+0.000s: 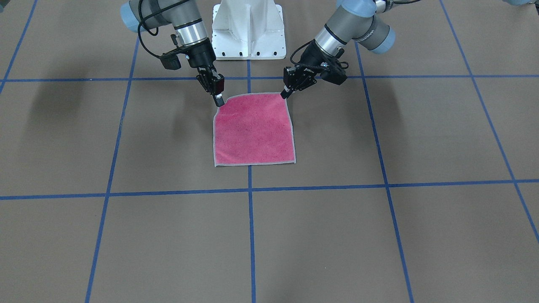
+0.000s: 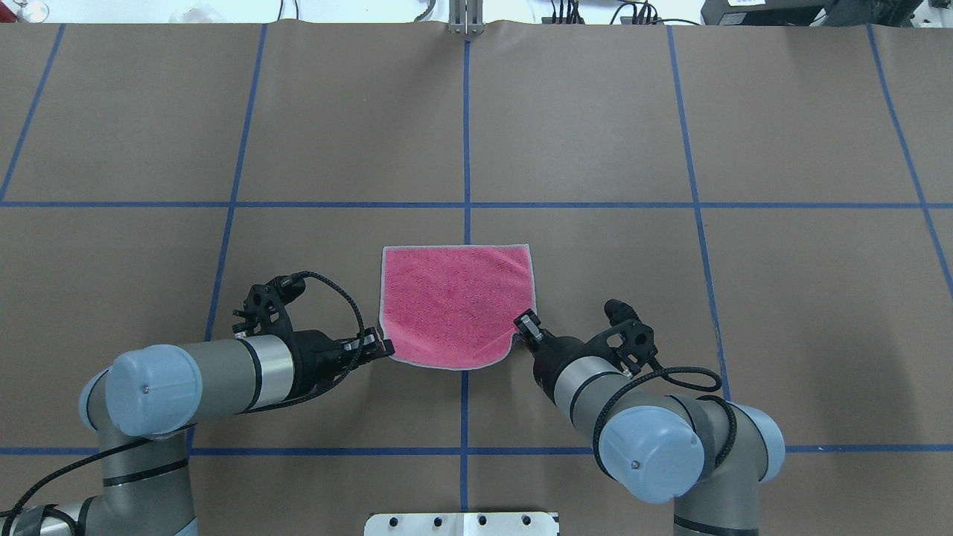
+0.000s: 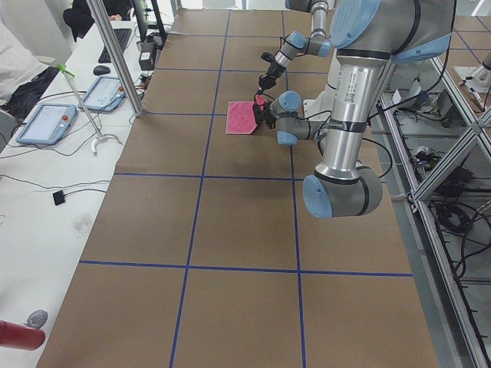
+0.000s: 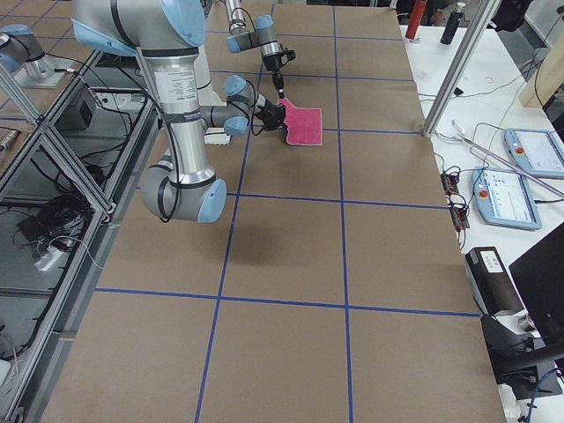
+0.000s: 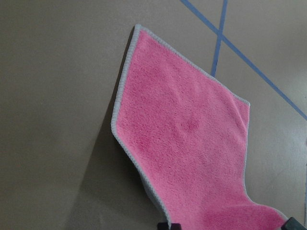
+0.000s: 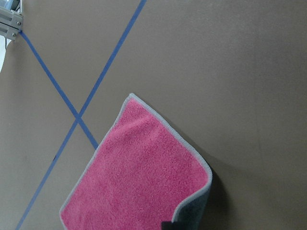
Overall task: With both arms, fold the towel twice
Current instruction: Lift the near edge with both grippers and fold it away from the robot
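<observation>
The table (image 2: 595,112) was covered in flat brown paper, marked into large squares by blue tape lines (image 2: 467,134). The towel (image 2: 454,298) lay on it pink face up, straddling the centre line. Its far edge sat flat on the paper and its two corners nearest the robot were raised off the surface, one showing dark grey underside. A white base (image 1: 248,29) stood bolted at the robot's side

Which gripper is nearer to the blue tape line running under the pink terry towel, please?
The right gripper: it pinches a pink terry towel corner right of the blue tape line. The left gripper pinches the other near corner, farther out.
</observation>
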